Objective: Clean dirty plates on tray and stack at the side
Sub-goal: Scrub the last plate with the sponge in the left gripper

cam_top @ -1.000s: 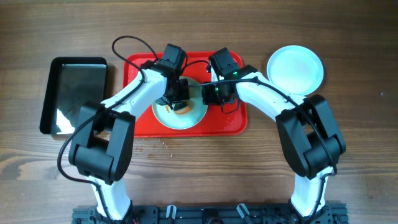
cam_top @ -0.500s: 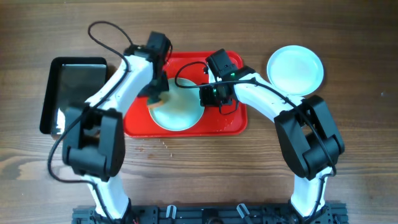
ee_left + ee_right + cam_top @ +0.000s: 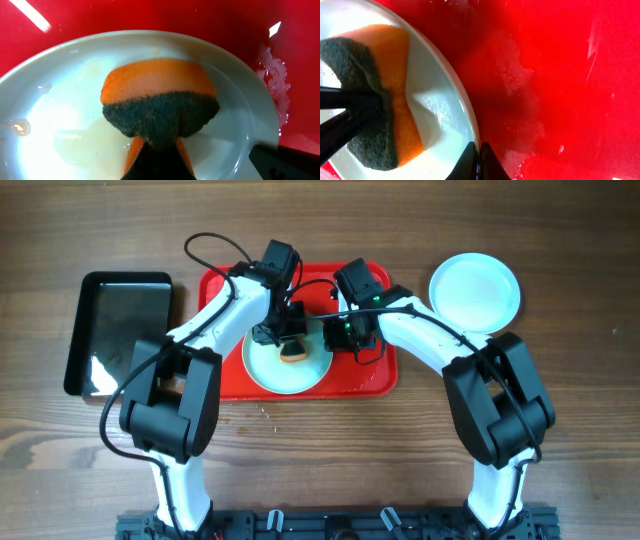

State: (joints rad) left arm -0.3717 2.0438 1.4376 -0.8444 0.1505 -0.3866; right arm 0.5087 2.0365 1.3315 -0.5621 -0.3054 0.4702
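Note:
A pale mint plate [image 3: 285, 365] lies on the red tray [image 3: 225, 385]. My left gripper [image 3: 288, 340] is shut on an orange sponge with a dark scouring side [image 3: 159, 107] and presses it on the wet plate [image 3: 60, 115]. My right gripper [image 3: 335, 335] is shut on the plate's right rim [image 3: 462, 120], its fingertips [image 3: 480, 160] pinching the edge over the tray [image 3: 560, 75]. The sponge also shows in the right wrist view [image 3: 375, 95]. A clean white plate [image 3: 475, 290] rests on the table to the right of the tray.
A smaller glossy black tray [image 3: 120, 330] lies on the table left of the red tray. Water drops glisten on the red tray [image 3: 272, 75]. A black cable [image 3: 210, 245] loops above the left arm. Small crumbs lie on the table [image 3: 268, 412] below the tray.
My left gripper swung out to the plate's left edge with the sponge, then came back to the plate's middle. My right gripper has stayed on the plate's rim.

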